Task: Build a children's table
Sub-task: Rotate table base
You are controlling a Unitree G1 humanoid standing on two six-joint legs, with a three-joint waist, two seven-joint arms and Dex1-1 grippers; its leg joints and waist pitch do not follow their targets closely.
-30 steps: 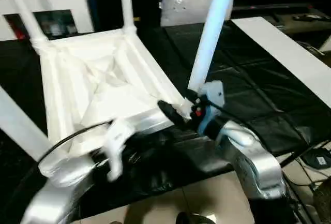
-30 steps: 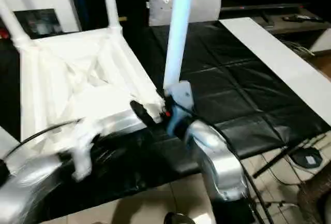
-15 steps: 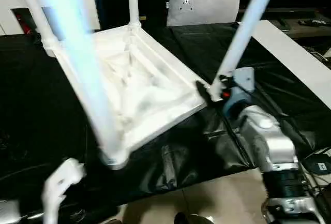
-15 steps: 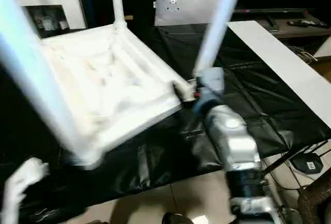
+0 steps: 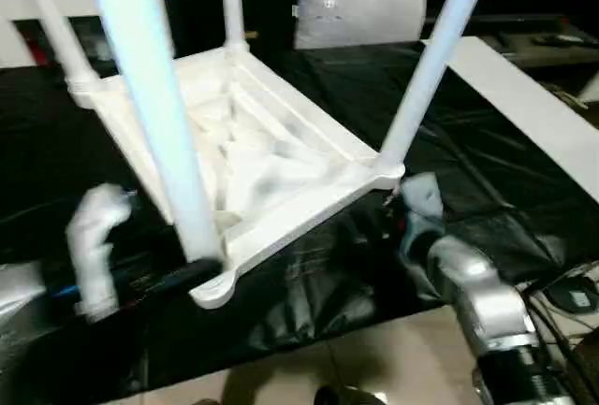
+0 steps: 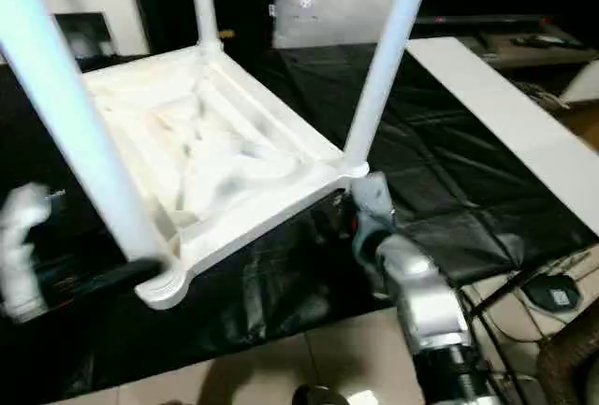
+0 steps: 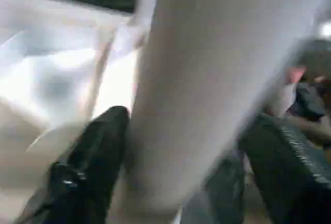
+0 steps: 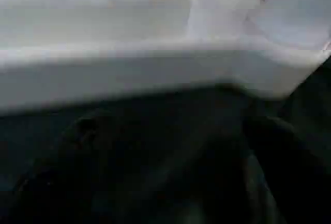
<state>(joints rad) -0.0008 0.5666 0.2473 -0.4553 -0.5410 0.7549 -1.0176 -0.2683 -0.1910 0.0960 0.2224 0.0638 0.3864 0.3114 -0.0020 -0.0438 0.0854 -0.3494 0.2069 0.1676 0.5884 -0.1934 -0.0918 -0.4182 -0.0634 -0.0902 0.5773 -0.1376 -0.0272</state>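
Nearly finished, by the look of it: tabletop (image 5: 253, 157) lying upside down and tilted on the black mat (image 5: 468, 171), with all four legs (image 5: 140, 96) standing in the corner sockets and pointing upward. Left gripper (image 7: 181, 146) straddling the base of the near leg, fingers (image 7: 93, 157) standing apart on either side, perhaps touching it, no firm clamp showing. Right gripper (image 8: 170, 146) waiting wide under the rim by the near right corner, holding nothing. Probably remaining: checking that the legs are seated, then turning the table upright. Pillow (image 5: 360, 3) and white board (image 5: 524, 106) lying beyond, unused.
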